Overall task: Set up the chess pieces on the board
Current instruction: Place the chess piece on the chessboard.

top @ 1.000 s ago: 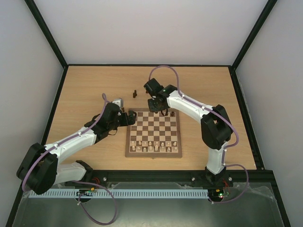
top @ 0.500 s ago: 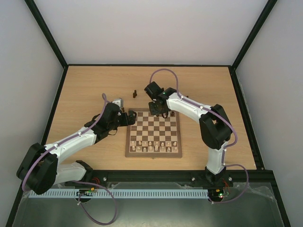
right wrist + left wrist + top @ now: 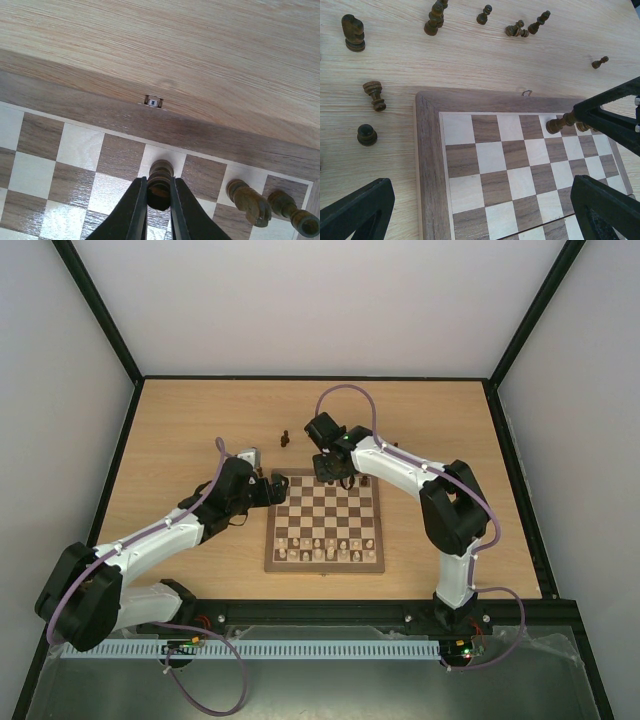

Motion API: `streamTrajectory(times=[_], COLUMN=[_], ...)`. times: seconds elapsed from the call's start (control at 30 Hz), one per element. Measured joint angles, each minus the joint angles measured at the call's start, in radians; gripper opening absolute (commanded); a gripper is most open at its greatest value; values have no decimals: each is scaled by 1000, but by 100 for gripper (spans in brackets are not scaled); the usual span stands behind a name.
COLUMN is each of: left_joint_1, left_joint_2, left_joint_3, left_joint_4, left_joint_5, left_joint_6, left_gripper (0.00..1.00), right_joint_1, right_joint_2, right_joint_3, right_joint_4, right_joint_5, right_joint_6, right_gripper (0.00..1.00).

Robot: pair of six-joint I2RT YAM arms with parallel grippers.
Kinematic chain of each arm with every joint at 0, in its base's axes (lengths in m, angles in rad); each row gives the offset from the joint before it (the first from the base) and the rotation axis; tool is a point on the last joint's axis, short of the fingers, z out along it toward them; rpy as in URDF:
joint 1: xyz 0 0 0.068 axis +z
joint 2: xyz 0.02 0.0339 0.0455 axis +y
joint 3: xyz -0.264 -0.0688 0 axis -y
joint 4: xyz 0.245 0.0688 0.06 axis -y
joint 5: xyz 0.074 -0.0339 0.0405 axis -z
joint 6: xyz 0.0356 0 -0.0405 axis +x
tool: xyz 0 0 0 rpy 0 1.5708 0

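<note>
The board (image 3: 271, 540) lies in the middle of the table. My right gripper (image 3: 159, 196) is shut on a dark chess piece (image 3: 160, 184) that stands upright over a cream square in the board's far row; I cannot tell whether its base touches. Two more dark pieces (image 3: 247, 200) stand to its right in that row. In the top view the right gripper (image 3: 336, 473) is at the board's far edge. My left gripper (image 3: 480, 215) hangs open over the board's far left corner, with nothing between its fingers (image 3: 357, 212). Several dark pieces, such as a knight (image 3: 353, 33) and a rook (image 3: 374, 95), stand or lie on the table beyond the board.
Pale pieces (image 3: 330, 550) fill the board's near rows. A small metal latch (image 3: 152, 101) sits in the board's far border. A dark pawn (image 3: 366, 135) stands close to the board's left edge, and a lone dark piece (image 3: 599, 62) lies off to the far right. Black rails frame the tabletop.
My right gripper, still shut on its piece, has shifted slightly right and down onto the board's far row. The left arm has not moved.
</note>
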Motion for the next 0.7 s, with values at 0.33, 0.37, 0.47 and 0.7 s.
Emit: streamTrajectory(times=[0.33,0.37,0.47,0.7], left_joint_1=[0,0,0,0], left_joint_2=[0,0,0,0], left_joint_3=[0,0,0,0], left_joint_4=[0,0,0,0], left_joint_5=[0,0,0,0], left_joint_6=[0,0,0,0], left_gripper=[99,100,100,99], right_joint_1=[0,0,0,-10], right_joint_2=[11,12,13,13], right_joint_3=[0,0,0,27], right_joint_4=[10,10,10,-6], right_joint_5=[-5,-4,-4,5], right_joint_6=[3,4,6,-3], right_gripper=[32,34,44,70])
